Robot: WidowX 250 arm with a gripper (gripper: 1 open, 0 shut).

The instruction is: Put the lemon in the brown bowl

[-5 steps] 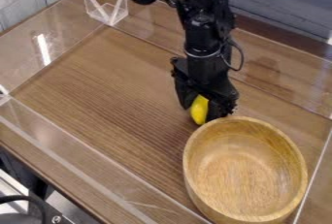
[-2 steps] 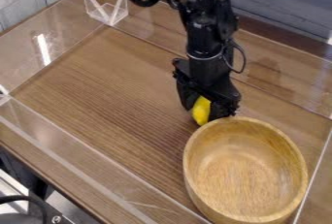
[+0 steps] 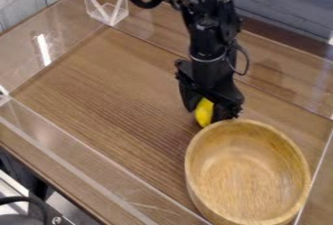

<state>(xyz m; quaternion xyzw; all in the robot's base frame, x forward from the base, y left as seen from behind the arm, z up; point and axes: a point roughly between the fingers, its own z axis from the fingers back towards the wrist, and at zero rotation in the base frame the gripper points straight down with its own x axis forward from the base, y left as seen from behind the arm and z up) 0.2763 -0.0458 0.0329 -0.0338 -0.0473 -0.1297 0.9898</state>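
Observation:
The lemon (image 3: 204,115) is a small bright yellow fruit held between my gripper's fingers, just past the far rim of the brown bowl. The brown bowl (image 3: 247,173) is a large round light-wood bowl at the front right, and its hollow holds nothing. My gripper (image 3: 205,112) points straight down on the black arm. Its fingers are lowered to the table and stand on either side of the lemon, closed on it. The fingers cover the lemon's upper part, so only its lower yellow half shows.
Clear acrylic walls (image 3: 53,49) run along the left and front edges of the table. A folded clear plastic piece (image 3: 107,10) stands at the far left. Bare wooden tabletop (image 3: 104,93) stretches to the left of the arm.

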